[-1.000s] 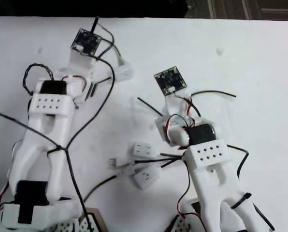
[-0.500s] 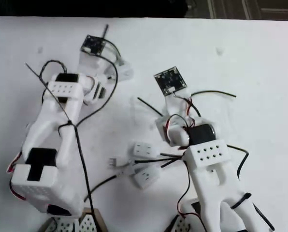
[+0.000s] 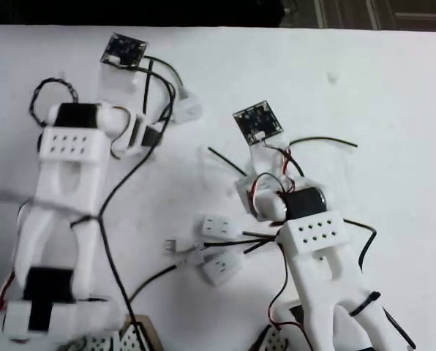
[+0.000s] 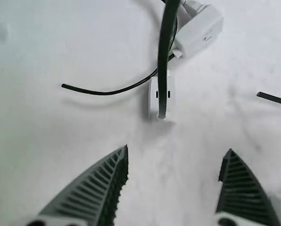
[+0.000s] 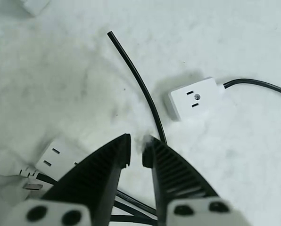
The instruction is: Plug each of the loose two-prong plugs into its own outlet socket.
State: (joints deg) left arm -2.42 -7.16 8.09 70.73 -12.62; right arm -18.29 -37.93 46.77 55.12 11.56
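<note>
High view: my left arm (image 3: pixel 68 190) swung out and back this last second; right arm (image 3: pixel 317 241) stayed put.
No plugging progress: left gripper (image 4: pixel 176 150) open, hanging near a socket (image 4: pixel 160 99) on the counter (image 4: pixel 46 56); right gripper (image 5: pixel 136 139) nearly closed, empty; plug (image 3: pixel 175 246) lies loose mid-counter.

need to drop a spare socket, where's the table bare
Widest bare patch: table right of the right arm, to the far edge. A smaller one: between it and the left arm, beyond the black cable end. Crowded: outlet sockets and two-prong plug left of that arm.
</note>
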